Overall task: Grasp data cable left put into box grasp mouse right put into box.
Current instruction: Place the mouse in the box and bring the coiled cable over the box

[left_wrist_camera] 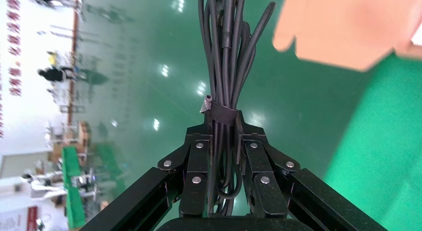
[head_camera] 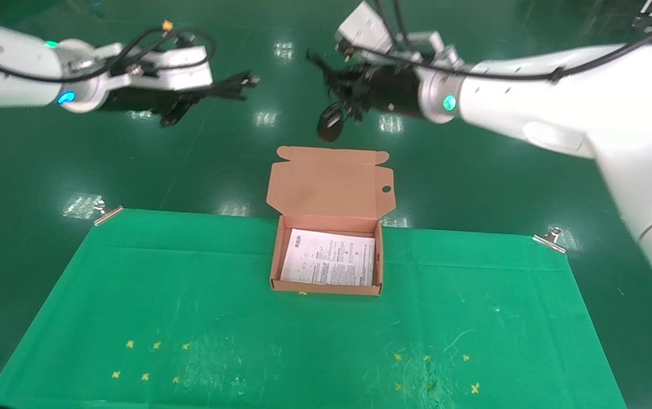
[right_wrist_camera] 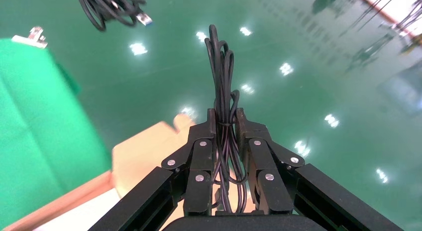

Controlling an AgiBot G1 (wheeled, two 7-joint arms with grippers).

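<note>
The brown box stands open at the far middle of the green cloth, lid flap upright, a white printed sheet inside. My left gripper hangs high at the far left, shut on the black data cable. In the left wrist view the left gripper clamps the data cable at its strap. My right gripper, above and behind the lid, is shut on the mouse's coiled cord. The mouse dangles below it. The data cable's plug shows farther off.
A green cloth covers the table, held by metal clips at its far corners. Small yellow crosses mark the near part. Shiny green floor lies beyond the table edge.
</note>
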